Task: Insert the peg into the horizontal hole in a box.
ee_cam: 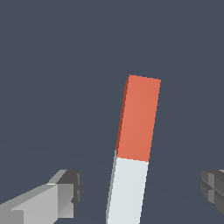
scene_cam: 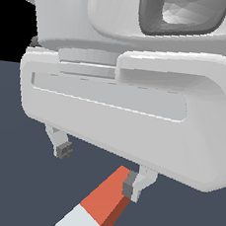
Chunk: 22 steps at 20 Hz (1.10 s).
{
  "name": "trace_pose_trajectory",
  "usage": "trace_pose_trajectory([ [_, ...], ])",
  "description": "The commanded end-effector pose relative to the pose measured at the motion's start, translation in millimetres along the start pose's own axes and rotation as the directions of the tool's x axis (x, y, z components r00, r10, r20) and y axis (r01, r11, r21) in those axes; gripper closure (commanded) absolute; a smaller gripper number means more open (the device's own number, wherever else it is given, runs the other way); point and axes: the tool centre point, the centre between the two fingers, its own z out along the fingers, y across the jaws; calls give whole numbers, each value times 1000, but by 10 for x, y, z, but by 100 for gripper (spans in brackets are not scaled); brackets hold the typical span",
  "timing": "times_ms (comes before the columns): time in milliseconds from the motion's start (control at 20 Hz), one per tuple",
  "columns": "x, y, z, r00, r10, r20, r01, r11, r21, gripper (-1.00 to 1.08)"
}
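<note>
the robot's white hand fills the near view, its gripper (scene_cam: 99,168) spread wide and holding nothing, fingers either side above the peg (scene_cam: 99,205). the peg lies flat on the dark floor (scene_cam: 9,172), red half towards the hand. it looks stiff, light and smooth-sided; the red half seems the place to pinch. no box or hole is in view, and nothing blocks the way.

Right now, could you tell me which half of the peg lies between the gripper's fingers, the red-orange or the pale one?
The pale grey-white half of the peg: in the wrist view it lies between the open gripper fingers, while the red-orange half extends beyond them.
</note>
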Motion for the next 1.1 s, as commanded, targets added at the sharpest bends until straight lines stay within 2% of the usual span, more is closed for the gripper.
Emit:
trace_pose_trajectory([
  [0,-285,5,147,997,73,0,-73,997,7,-92],
  [150,-507,-12,261,992,128,0,-128,992,13,-92],
  [300,-614,-26,316,988,155,1,-155,988,17,-92],
  [750,-602,-30,345,989,151,1,-151,988,17,-92],
  [1050,-591,-43,601,989,149,0,-149,989,17,-92],
])
